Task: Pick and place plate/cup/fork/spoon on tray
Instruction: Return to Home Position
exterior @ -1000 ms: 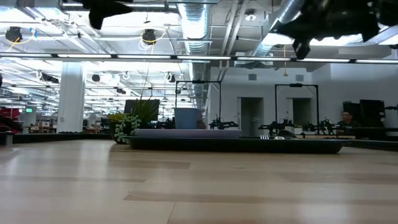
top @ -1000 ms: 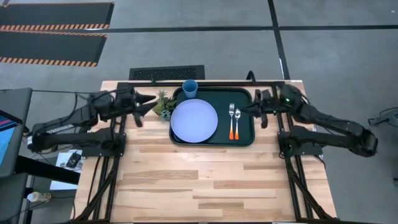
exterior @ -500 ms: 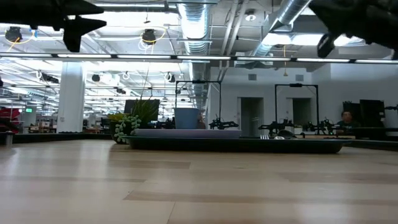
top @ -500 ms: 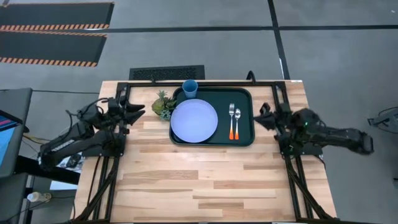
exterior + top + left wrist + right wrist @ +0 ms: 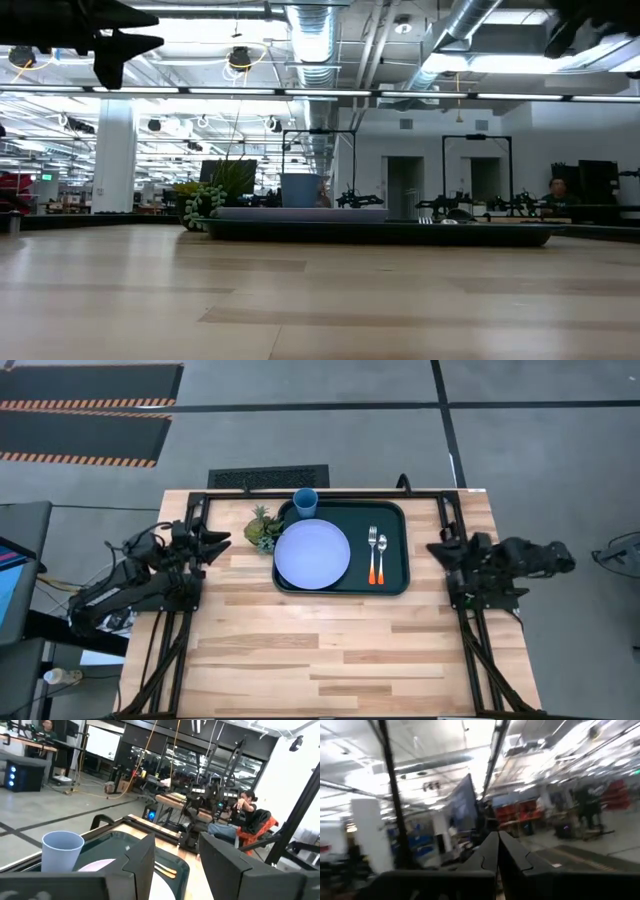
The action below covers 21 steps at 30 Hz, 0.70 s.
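table: bare wood planks are filling the near half, with all the tableware sitting up at the far end.

left gripper: it's hanging above the table's left edge, well apart from the tray, with its fingers spread apart and holding nothing.

right gripper: it's sitting over the table's right edge, just off the tray's right side, with its fingers pressed together on nothing.

tray: it's lying flat at the far middle of the table with everything from the task on it.

plate: it's sitting on the tray's left half, taking up most of that side.

fork: it's lying on the tray's right half, tines pointing to the far side and orange handle pointing near.

spoon: it's lying just beside the fork on its right, parallel to it, bowl pointing far.

plant: the little green ornament is standing on the wood just beside the tray's far-left corner.

cup: it's standing upright in the tray's far-left corner, right behind the plate.

person: someone is sitting in the room way beyond the table.
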Available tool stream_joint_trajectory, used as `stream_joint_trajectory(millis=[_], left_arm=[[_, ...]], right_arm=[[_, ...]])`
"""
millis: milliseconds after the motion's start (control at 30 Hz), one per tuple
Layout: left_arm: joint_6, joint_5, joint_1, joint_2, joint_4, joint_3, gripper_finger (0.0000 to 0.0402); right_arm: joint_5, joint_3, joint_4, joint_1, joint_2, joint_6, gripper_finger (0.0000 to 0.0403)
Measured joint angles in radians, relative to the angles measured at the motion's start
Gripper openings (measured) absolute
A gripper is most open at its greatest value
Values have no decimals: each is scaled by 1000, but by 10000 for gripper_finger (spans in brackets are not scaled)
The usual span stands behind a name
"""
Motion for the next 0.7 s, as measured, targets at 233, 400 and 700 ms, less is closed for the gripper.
stream_joint_trajectory(millis=[233,400,700], left_arm=[[20,25,1,-2,-26,-35,141],[-39,56,1,-2,105,-149,141],[-85,84,1,-1,271,-286,141]], right_arm=[[-69,143,-374,-7,3,16,26],[-71,-48,-163,-31,-37,11,26],[-77,-209,-121,-137,-32,112,26]])
